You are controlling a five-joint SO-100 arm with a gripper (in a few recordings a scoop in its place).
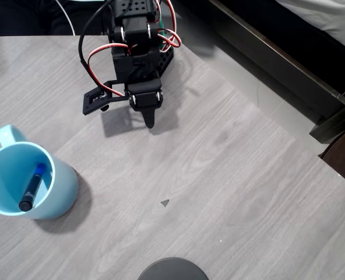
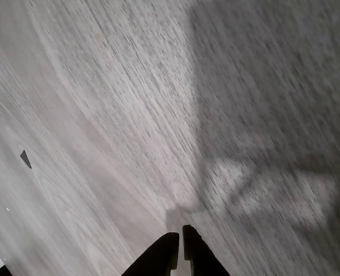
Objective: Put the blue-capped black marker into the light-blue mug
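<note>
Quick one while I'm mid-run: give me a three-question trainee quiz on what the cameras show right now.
1. True or false: the marker lies flat on the table.
2. Which end of the marker points up inside the mug: A) blue cap, B) black barrel end?
3. In the wrist view, the tool has its fingers nearly ____.

Key: 1 false, it stands tilted in the mug. 2 B, judging from the overhead view. 3 together, with nothing between them.

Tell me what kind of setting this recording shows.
Probably a home room, perhaps a bedroom: a grey wood-grain table stands beside what looks like a dark bed frame with pale bedding. A light-blue mug holds a marker.
</note>
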